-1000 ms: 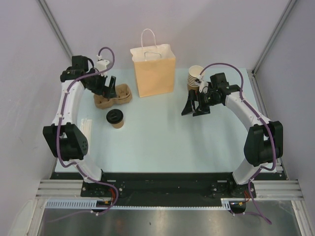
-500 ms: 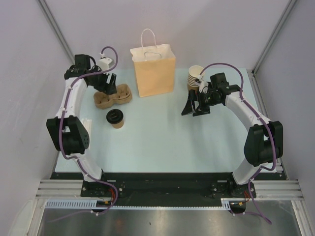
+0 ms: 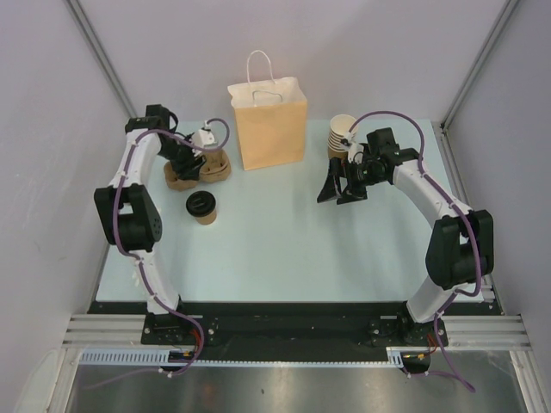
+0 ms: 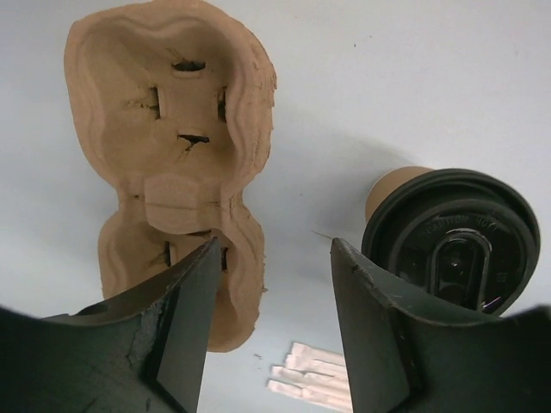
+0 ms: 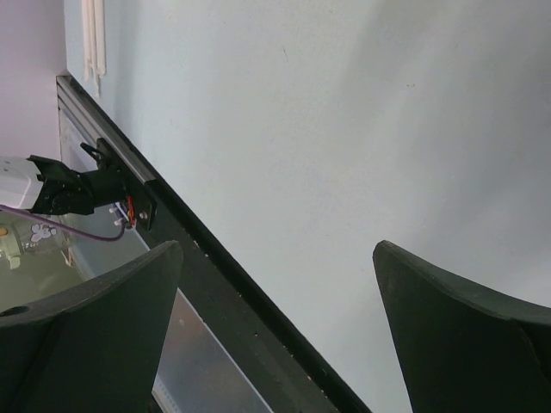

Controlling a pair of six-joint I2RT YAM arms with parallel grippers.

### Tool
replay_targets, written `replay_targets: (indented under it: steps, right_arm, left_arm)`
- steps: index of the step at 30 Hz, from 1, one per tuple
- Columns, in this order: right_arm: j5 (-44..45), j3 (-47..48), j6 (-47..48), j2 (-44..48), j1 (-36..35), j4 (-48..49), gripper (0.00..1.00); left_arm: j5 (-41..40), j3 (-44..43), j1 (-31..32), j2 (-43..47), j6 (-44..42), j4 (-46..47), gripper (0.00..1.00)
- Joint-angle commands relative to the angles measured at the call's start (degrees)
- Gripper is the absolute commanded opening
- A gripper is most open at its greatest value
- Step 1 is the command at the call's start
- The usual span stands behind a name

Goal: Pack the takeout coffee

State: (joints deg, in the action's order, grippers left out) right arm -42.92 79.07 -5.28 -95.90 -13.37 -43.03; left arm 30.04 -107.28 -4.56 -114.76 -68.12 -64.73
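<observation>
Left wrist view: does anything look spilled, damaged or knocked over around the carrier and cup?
Nothing stands out. The cup stands upright with its lid seated and no spill around it. The carrier lies flat; the ragged slits in its wells look like moulded cut-outs, not damage. The bag is upright too.

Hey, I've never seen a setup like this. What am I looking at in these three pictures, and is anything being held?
Two robot arms stand at the edge of a table. One picture looks down from above; the other two come from cameras on each wrist. On the table stand a paper bag, a stack of cups, a cardboard carrier and a lidded coffee. The left gripper hangs open at the carrier; the right gripper is open too. Neither holds anything.
</observation>
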Motion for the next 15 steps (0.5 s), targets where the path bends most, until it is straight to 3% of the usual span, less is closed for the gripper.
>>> replay_targets:
  steps: [1,10,12,13,15]
  right_arm:
    - [-0.9,0.0,0.9,-0.3,0.2,-0.3,1.0]
    - [-0.8,0.0,1.1,-0.7,0.2,-0.4,1.0]
    - [-0.8,0.1,1.1,-0.8,0.2,-0.6,1.0]
    - [-0.8,0.1,1.2,-0.9,0.3,-0.6,1.0]
    - [-0.9,0.1,1.1,-1.1,0.3,-0.5,0.99]
  left_arm:
    - [1.5,-1.0,0.4,0.1,-14.1,-2.0,0.58]
    - [3.1,-1.0,0.6,-1.5,-25.2,-1.6,0.49]
    - [3.1,-2.3,0.6,-2.7,-26.6,-2.8,0.44]
    - [3.1,-2.7,1.0,-3.0,-27.8,-3.9,0.36]
    - [3.2,-3.3,1.1,-3.6,-29.1,-4.6,0.34]
